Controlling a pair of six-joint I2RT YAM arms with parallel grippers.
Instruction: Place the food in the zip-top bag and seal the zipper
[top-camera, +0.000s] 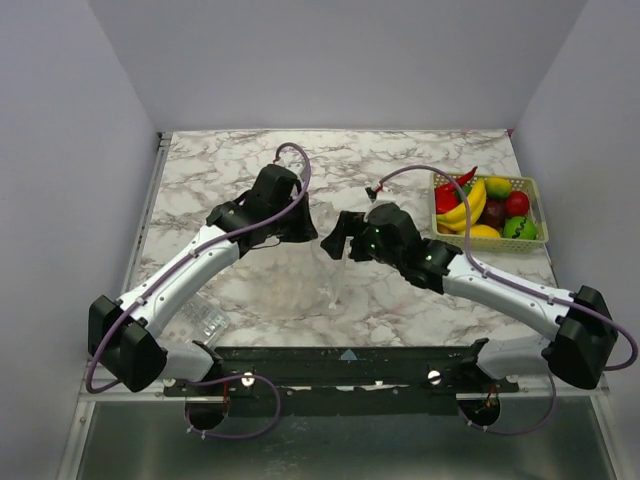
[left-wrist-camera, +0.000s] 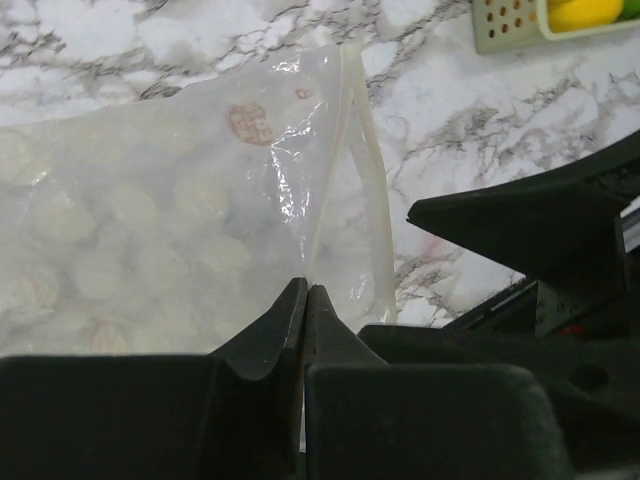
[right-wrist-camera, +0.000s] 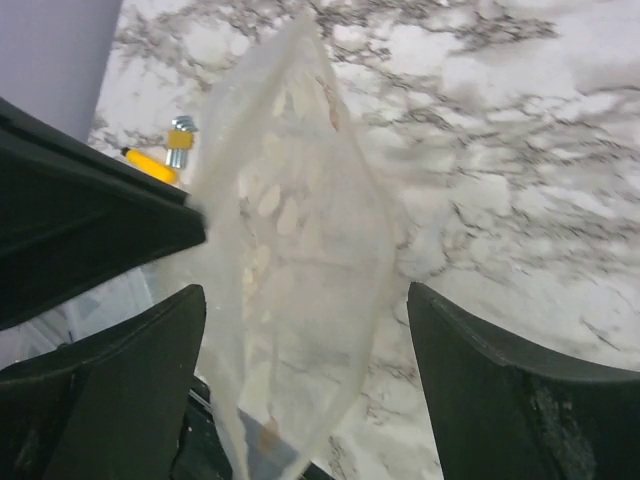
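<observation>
At the middle of the white marble-patterned table (top-camera: 230, 160), the clear, floppy plastic zip-top bag (top-camera: 338, 280) hangs between the two arms, lifted above the surface, with its lower part reaching down toward the near edge. The left gripper (left-wrist-camera: 305, 295) has its two black fingers pressed together on one edge of the bag, and the thin film is pinched between them. Just above this pinch the zipper (left-wrist-camera: 368, 170), a thin pale press-seal strip, runs upward along the edge of the bag and bends a little. In the right wrist view the right gripper (right-wrist-camera: 300, 295) has its fingers spread wide, one on each side of the bag, which hangs in the gap between them; I cannot tell if either finger touches the film. Faint pale printed shapes show through the plastic. The food (top-camera: 485, 210), small glossy plastic toy fruits and vegetables in red, yellow, green and dark purple, lies together in a pale green perforated basket (top-camera: 490, 244) at the right side of the table, well apart from the bag. A small crinkly clear packet (top-camera: 207, 322) lies flat on the table near the left arm, close to the near edge.
</observation>
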